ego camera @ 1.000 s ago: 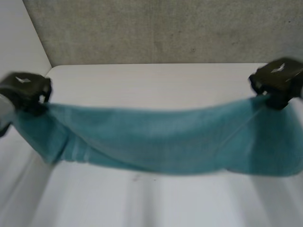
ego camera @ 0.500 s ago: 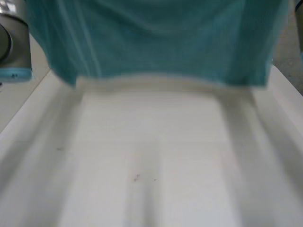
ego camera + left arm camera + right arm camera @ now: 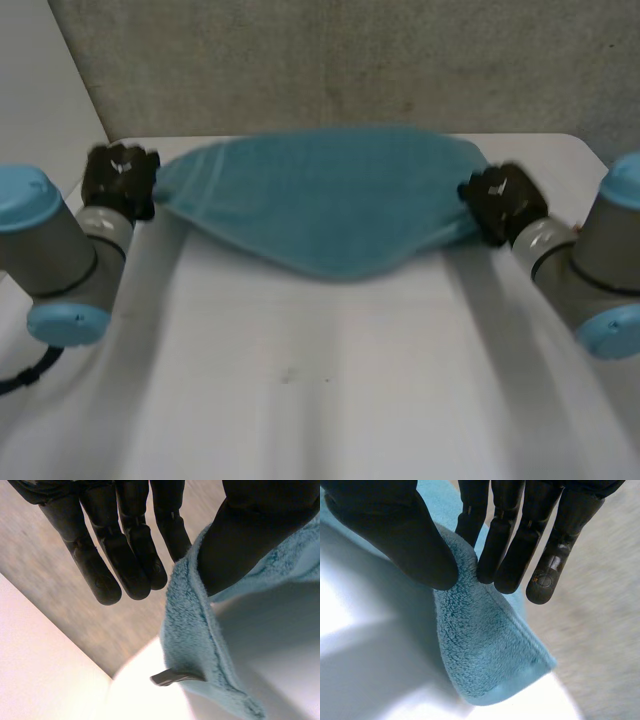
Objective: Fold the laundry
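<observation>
Head view: towel (image 3: 325,205) stretched across upper centre, over table (image 3: 330,400).
Left hand (image 3: 118,180): pinching towel's left end.
Right hand (image 3: 500,200): pinching its right end.

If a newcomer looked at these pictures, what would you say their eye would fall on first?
The teal towel would draw the eye first, stretched wide over the far part of the white table. Next come the black hands at its ends: the left robot hand pinches one end and the right robot hand pinches the other, thumb against fingers.
</observation>
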Robot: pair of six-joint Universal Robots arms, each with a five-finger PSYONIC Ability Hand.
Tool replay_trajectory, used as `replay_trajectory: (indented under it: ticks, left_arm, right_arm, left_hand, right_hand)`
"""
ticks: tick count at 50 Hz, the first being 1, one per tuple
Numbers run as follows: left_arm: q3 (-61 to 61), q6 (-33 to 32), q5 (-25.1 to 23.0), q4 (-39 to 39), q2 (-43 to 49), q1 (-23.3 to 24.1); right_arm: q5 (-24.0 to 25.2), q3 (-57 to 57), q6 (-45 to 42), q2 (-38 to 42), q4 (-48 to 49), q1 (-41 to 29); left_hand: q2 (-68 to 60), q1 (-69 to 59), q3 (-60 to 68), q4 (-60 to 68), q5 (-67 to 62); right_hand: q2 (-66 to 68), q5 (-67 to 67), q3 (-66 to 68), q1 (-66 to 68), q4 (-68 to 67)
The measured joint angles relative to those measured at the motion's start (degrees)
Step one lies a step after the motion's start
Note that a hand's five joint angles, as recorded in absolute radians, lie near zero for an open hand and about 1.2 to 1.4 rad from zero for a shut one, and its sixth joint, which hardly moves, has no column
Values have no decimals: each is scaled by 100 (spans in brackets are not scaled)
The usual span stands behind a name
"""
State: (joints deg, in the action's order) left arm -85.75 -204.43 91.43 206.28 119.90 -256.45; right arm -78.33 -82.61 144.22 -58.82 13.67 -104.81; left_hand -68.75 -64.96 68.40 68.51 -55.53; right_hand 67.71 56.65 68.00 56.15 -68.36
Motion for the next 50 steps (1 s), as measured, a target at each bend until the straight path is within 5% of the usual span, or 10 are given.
replay_trajectory:
  ticks: [11,23,31,41,50]
  left_arm:
    - [-1094,-49,-4,-216,-419,-4]
    - [-2613,-635,-61,-2525,-2819,-515]
    - [-2908,-1220,-557,-3453,-3487,-785]
    - [-1838,-1284,-802,-2298,-2239,-568]
    - [406,-1260,-278,-1203,220,-93]
  right_arm:
    - [168,-387,99,167,-903,248]
    - [460,-1639,-1444,-2342,-3530,1118]
    - [517,-1902,-2697,-2892,-4370,1646]
    - [557,-764,-2250,-1616,-3294,1383]
    - [-84,1259,-1685,529,-1971,497]
  left_hand:
    - [0,0,0,0,0]
    - [-1,0,0,0,0]
    - [-1,0,0,0,3]
    - [-2,0,0,1,3]
    - [-3,0,1,1,3]
  right_hand:
    - [0,2,0,0,0]
    - [0,6,0,0,0]
    - [0,6,0,0,0]
    - [0,7,0,0,0]
    - [0,23,0,0,0]
